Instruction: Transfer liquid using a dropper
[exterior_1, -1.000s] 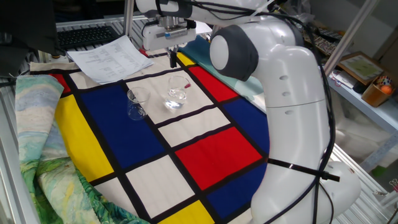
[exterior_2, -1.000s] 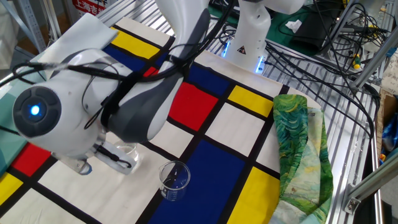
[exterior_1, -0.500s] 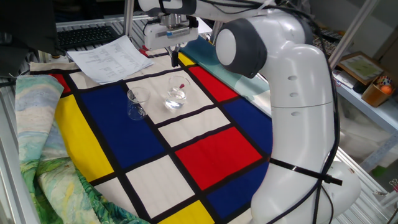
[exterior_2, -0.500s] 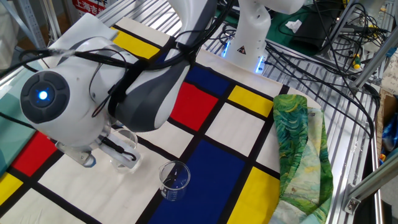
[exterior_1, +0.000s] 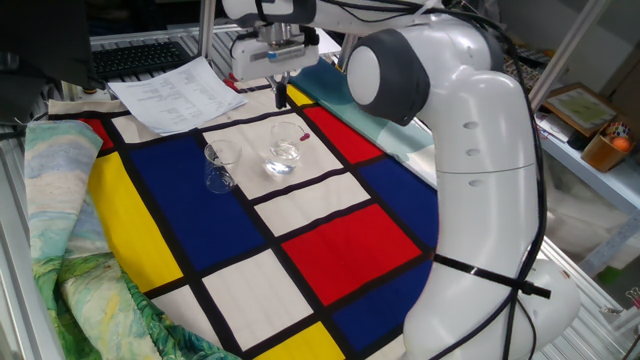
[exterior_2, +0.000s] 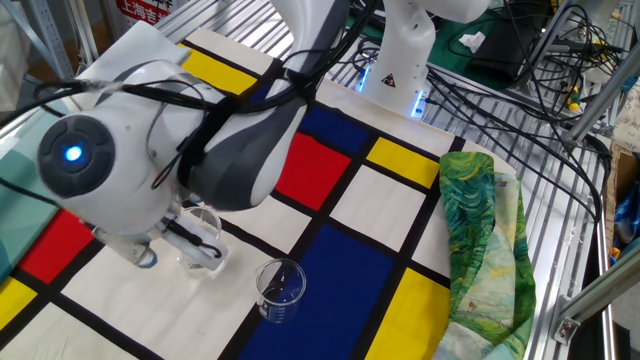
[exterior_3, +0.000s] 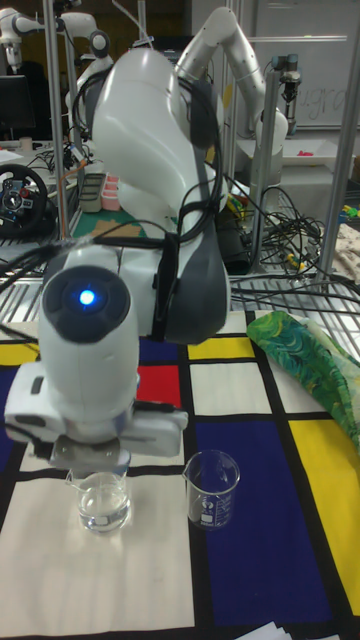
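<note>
in the tall fixed view the end effector (exterior_3: 97, 458) is almost wholly hidden behind the arm's white wrist housing, which also covers the rim of the rounder glass (exterior_3: 104, 500) below it. in the other fixed view the same housing blocks the end effector and part of that glass. only one fixed view gives a clean look: the dark fingers (exterior_1: 281, 92) hang close together, narrow, over the far edge of the checked cloth (exterior_1: 340, 240) on the tabletop, and nothing can be made out between them; whether they are fully closed i cannot tell.

going left to right in that view: a green patterned cloth (exterior_1: 70, 240) bunched at the left edge, a sheet of printed paper (exterior_1: 180, 92) at the far left, the small beaker (exterior_1: 219, 168) on a blue panel, then the rounder glass just to its right on a white panel.

the dropper (exterior_1: 296, 140) leans inside the rounder glass, its small red bulb showing at the far right rim; the clear tube is too thin to trace. the liquid (exterior_3: 103, 515) is a shallow clear pool with glints at that glass's bottom.
</note>
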